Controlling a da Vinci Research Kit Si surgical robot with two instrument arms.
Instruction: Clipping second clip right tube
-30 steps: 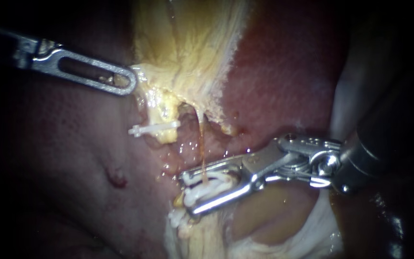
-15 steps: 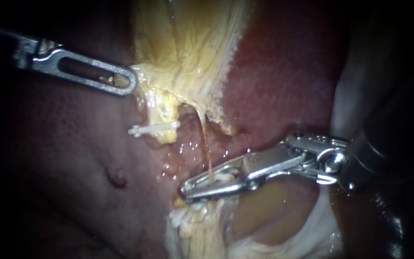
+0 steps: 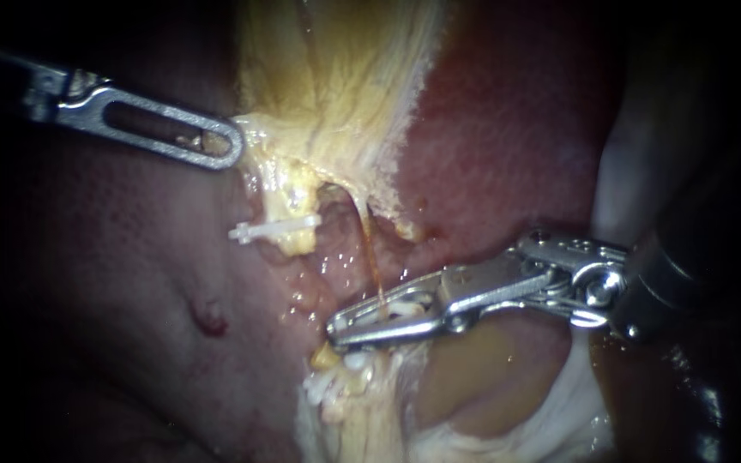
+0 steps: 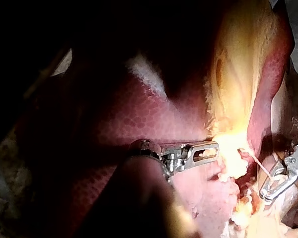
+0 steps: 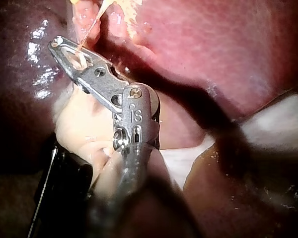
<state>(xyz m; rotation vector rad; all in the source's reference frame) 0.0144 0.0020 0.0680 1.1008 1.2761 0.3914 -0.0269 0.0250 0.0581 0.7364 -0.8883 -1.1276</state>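
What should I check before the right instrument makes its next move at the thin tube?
1. Jaws of the right instrument shut on the new clip: ok.
2. The thin tube runs between those jaws: ok.
3. The new clip fully latched: cannot tell.
4. The lower clip sits below the jaws, not between them: ok.
5. The left instrument grips the yellow tissue: ok.

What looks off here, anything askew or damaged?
Nothing clearly damaged. Two oddities: a small red spot on the liver, and the thin tube stretched taut into the right instrument, whose end effector is shut on a clip.
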